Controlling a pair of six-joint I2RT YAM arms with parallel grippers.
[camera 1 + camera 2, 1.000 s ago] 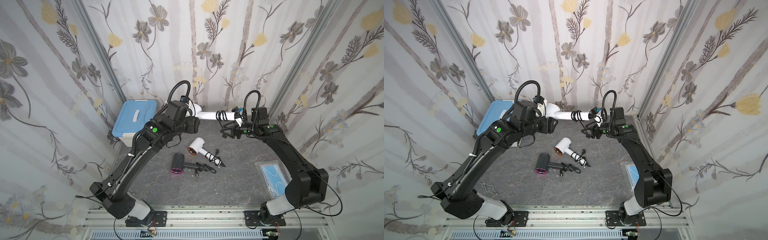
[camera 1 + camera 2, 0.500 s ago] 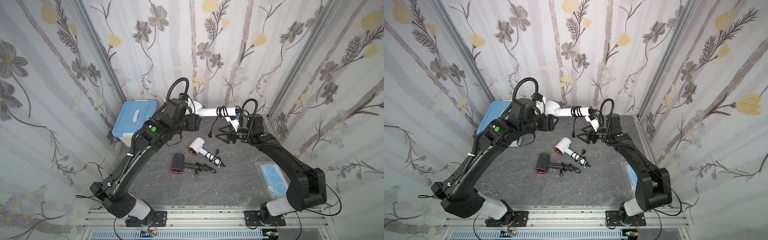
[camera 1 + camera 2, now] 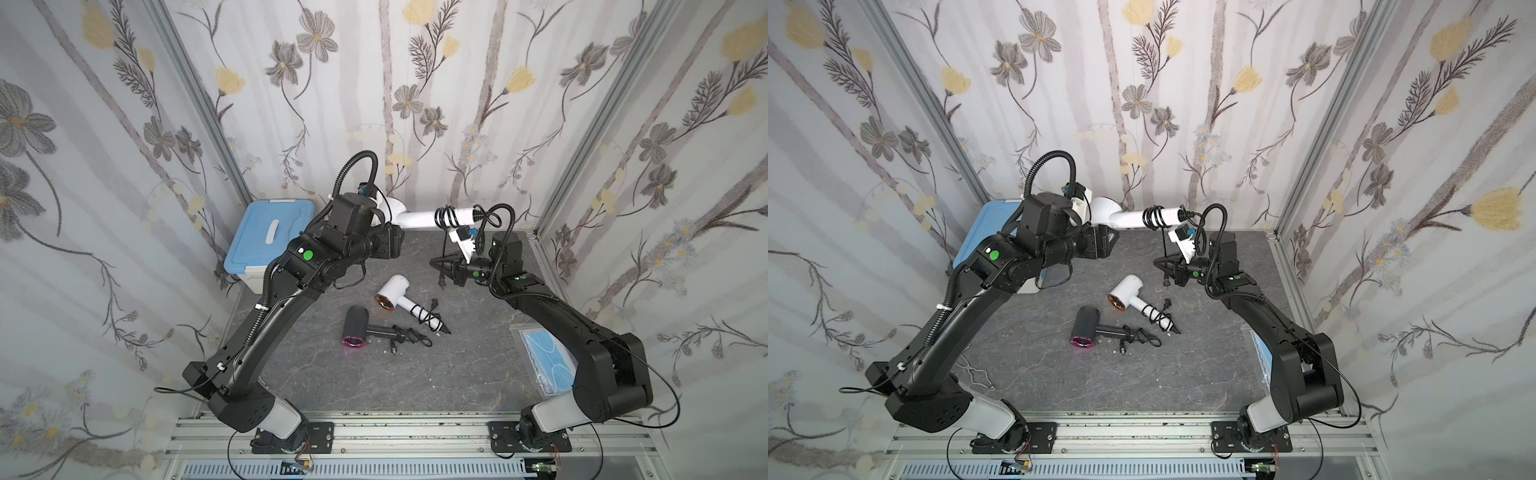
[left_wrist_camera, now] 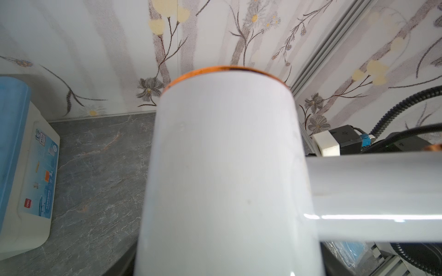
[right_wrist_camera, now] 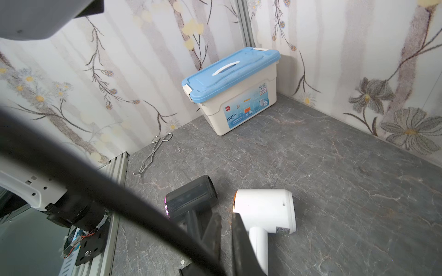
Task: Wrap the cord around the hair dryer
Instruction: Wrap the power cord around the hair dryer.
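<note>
Hair dryer [image 3: 415, 218], white, hangs above the back edge of the tabletop [image 3: 415, 386], its barrel at the left gripper [image 3: 390, 232] and its handle reaching toward the right arm; the left jaws are clamped on the hair dryer's barrel, which fills the left wrist view; the cord [image 3: 444, 216] lies in several black turns around the outer part of the handle, and from there a strand drops to a plug [image 3: 442, 283] dangling beneath; the right gripper [image 3: 441, 264] sits below the handle, its tips right at the hanging strand; in the right wrist view its fingers [image 5: 239, 239] stand close together with a narrow slit between them, and whether they pinch the cord cannot be told. Two more dryers lie near the middle of the tabletop with cords coiled at their handles: a second white dryer [image 3: 395, 291] and a dark dryer [image 3: 357, 330] just in front of it; a blue-lidded box [image 3: 270, 232] stands in the back left corner; a packet of blue masks [image 3: 544, 357] lies along the right edge; metal tongs [image 5: 155, 148] lie by the left edge.
</note>
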